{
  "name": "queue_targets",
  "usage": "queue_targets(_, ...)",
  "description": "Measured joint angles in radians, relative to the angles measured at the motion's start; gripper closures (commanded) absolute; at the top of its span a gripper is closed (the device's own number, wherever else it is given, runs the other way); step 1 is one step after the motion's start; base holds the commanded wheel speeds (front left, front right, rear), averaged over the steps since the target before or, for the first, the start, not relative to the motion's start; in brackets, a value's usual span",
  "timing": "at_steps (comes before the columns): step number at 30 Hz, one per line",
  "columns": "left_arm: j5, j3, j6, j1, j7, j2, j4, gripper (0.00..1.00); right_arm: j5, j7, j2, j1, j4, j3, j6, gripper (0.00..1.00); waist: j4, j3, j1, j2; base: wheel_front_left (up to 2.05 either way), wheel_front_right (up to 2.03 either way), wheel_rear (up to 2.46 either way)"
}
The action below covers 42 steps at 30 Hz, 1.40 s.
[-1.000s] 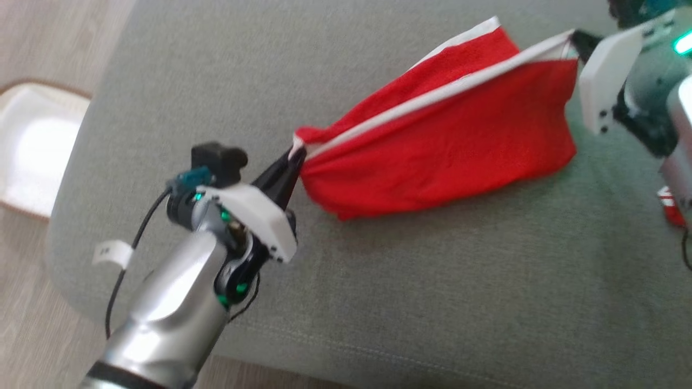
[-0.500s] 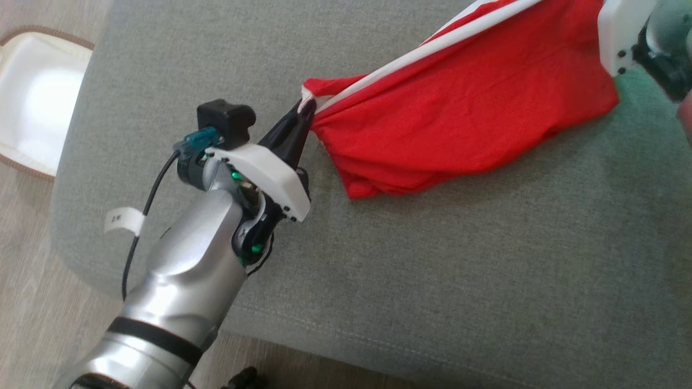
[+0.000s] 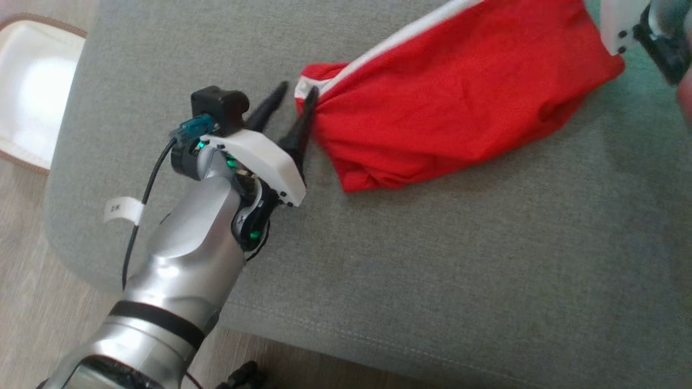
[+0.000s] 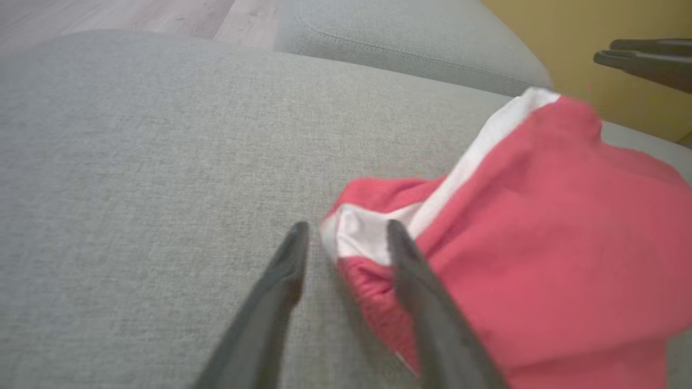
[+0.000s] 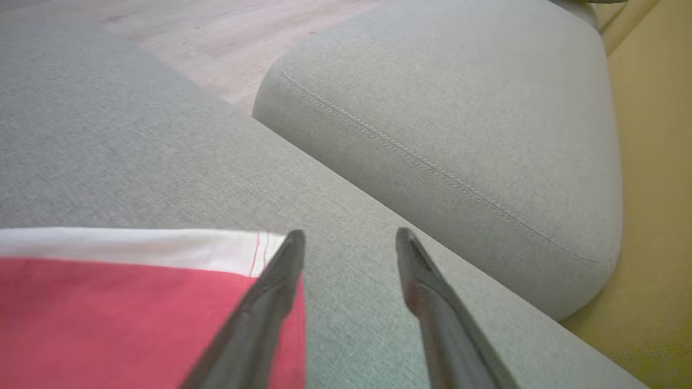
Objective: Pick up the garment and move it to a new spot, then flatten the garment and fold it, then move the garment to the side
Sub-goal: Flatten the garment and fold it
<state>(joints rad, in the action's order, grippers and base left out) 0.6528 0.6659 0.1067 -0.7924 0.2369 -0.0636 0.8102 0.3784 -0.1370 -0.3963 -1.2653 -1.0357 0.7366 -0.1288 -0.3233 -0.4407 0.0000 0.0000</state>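
Head view — red garment (image 3: 459,102) on grey cushion (image 3: 432,270), left tool (image 3: 298,89) spread

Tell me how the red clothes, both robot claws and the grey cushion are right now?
Red cloth garment with white trim: lying rumpled on the cushion, not flat, not folded.
Left gripper with two dark fingers: open, the garment's white corner loose between its fingers.
Right gripper with two dark fingers: open, empty, beside the garment's white edge.
Grey fabric cushion: bearing the garment.
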Motion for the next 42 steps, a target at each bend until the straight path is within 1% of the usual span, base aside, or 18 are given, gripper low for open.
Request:
queue_targets(3,0.000,-0.006,-0.001,0.000,0.003,-0.002,0.018,0.00,0.009,0.053,0.011,0.005,-0.026,-0.001,0.000,0.00,0.016,0.013,0.0000,0.0000,0.00,0.00,0.00)
queue_targets(6,0.000,-0.034,-0.006,0.004,0.011,-0.006,0.023,0.00,0.028,0.135,0.021,0.017,-0.039,-0.009,0.000,0.00,0.033,0.037,0.0000,0.0000,0.00,0.00,0.00)
queue_targets(10,0.009,-0.085,-0.026,0.032,0.012,-0.040,-0.005,0.00,0.048,0.243,0.039,0.096,-0.022,0.003,0.000,0.00,0.062,0.081,0.0000,0.0000,0.00,0.00,0.00)
queue_targets(13,0.008,-0.137,-0.043,0.087,0.012,-0.060,-0.068,0.00,0.082,0.314,0.036,0.167,-0.018,-0.006,0.000,0.00,0.085,0.122,0.0000,0.0000,0.00,0.00,0.00)
queue_targets(16,-0.016,-0.166,-0.059,0.147,0.012,-0.074,-0.131,0.00,0.097,0.359,0.035,0.204,0.007,-0.024,0.000,0.00,0.108,0.162,0.0000,0.0001,0.00,0.00,0.00)
queue_targets(17,-0.027,-0.172,-0.064,0.167,0.012,-0.078,-0.154,0.00,0.097,0.369,0.035,0.212,0.023,-0.034,0.000,0.00,0.115,0.175,0.0000,0.0001,0.00,0.00,0.00)
queue_targets(20,-0.046,-0.231,-0.081,0.231,0.013,-0.083,-0.237,0.00,0.097,0.386,0.036,0.238,0.078,-0.085,0.000,0.00,0.139,0.217,0.0000,0.0001,0.00,0.00,0.00)
queue_targets(23,-0.094,-0.269,-0.080,0.295,0.013,-0.094,-0.338,0.00,0.087,0.388,0.039,0.302,0.170,-0.165,0.000,0.00,0.166,0.253,0.0000,0.0001,0.00,0.00,0.00)
queue_targets(24,-0.094,-0.269,-0.080,0.295,0.013,-0.094,-0.338,0.00,0.087,0.388,0.039,0.302,0.170,-0.165,0.000,0.00,0.166,0.253,0.0000,0.0001,0.00,0.00,0.00)
queue_targets(25,-0.127,-0.298,-0.085,0.343,0.013,-0.089,-0.391,0.00,0.028,0.388,0.040,0.370,0.259,-0.208,0.000,0.00,0.186,0.274,0.0000,0.0001,0.00,0.00,0.00)
queue_targets(27,-0.138,-0.329,-0.090,0.396,0.013,-0.081,-0.427,0.00,-0.022,0.389,0.053,0.458,0.330,-0.263,0.000,0.00,0.204,0.296,0.0000,0.0001,0.00,0.00,0.00)
queue_targets(29,-0.156,-0.359,-0.089,0.450,0.013,-0.076,-0.456,0.00,-0.060,0.389,0.081,0.555,0.388,-0.321,0.000,0.00,0.222,0.315,0.0000,0.0001,0.00,0.00,0.00)
queue_targets(30,-0.156,-0.359,-0.089,0.450,0.013,-0.076,-0.456,0.00,-0.060,0.389,0.081,0.555,0.388,-0.321,0.000,0.00,0.222,0.315,0.0000,0.0001,0.00,0.00,0.00)
queue_targets(32,-0.171,-0.392,-0.082,0.500,0.013,-0.061,-0.492,0.00,-0.105,0.389,0.115,0.649,0.444,-0.382,0.000,0.00,0.241,0.332,0.0000,0.0001,0.00,0.00,0.00)
queue_targets(34,-0.208,-0.411,-0.079,0.539,0.013,-0.051,-0.522,0.00,-0.143,0.389,0.150,0.727,0.494,-0.445,0.000,0.00,0.258,0.348,0.0000,0.0001,0.00,0.00,0.00)
queue_targets(36,-0.235,-0.431,-0.079,0.573,0.013,-0.043,-0.531,0.00,-0.182,0.389,0.179,0.795,0.537,-0.492,0.000,0.00,0.271,0.363,0.0000,0.0001,0.00,0.00,0.00)
queue_targets(39,-0.277,-0.459,-0.078,0.634,0.013,-0.029,-0.535,0.00,-0.233,0.389,0.229,0.893,0.588,-0.539,0.000,0.00,0.288,0.385,0.0000,0.0001,0.00,0.00,0.00)
queue_targets(42,-0.305,-0.490,-0.070,0.689,0.013,-0.016,-0.547,0.00,-0.267,0.389,0.273,0.983,0.629,-0.564,0.000,0.00,0.301,0.406,-0.0001,0.0001,0.00,0.00,0.00)
